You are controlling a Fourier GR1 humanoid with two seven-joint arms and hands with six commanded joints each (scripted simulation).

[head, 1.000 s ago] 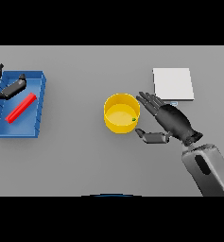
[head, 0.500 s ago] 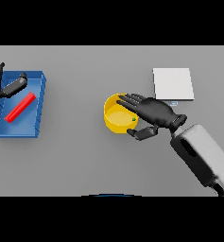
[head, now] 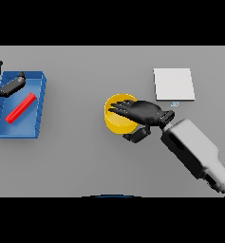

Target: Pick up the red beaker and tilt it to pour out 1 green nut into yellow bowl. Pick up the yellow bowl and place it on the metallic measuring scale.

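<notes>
The yellow bowl [head: 116, 116] stands near the table's middle. My right hand [head: 145, 112] lies over its right half, open, with straight fingers reaching left across the rim and the thumb [head: 136, 135] beside the bowl's near right wall. The inside of the bowl is mostly hidden by the hand. The red beaker [head: 21, 107] lies on its side in the blue tray [head: 37, 112] at the left. My left hand [head: 4, 87] hovers open at the tray's far left corner. The metallic scale [head: 173, 84], a flat pale square, sits behind and right of the bowl.
The blue tray's walls surround the beaker on the left side. My right forearm [head: 195, 152] stretches from the lower right toward the bowl. Bare grey table lies between the tray and the bowl.
My right hand has slid left from beside the bowl until it covers the bowl's right half, and the forearm has followed. The bowl, the beaker and the left hand have stayed put.
</notes>
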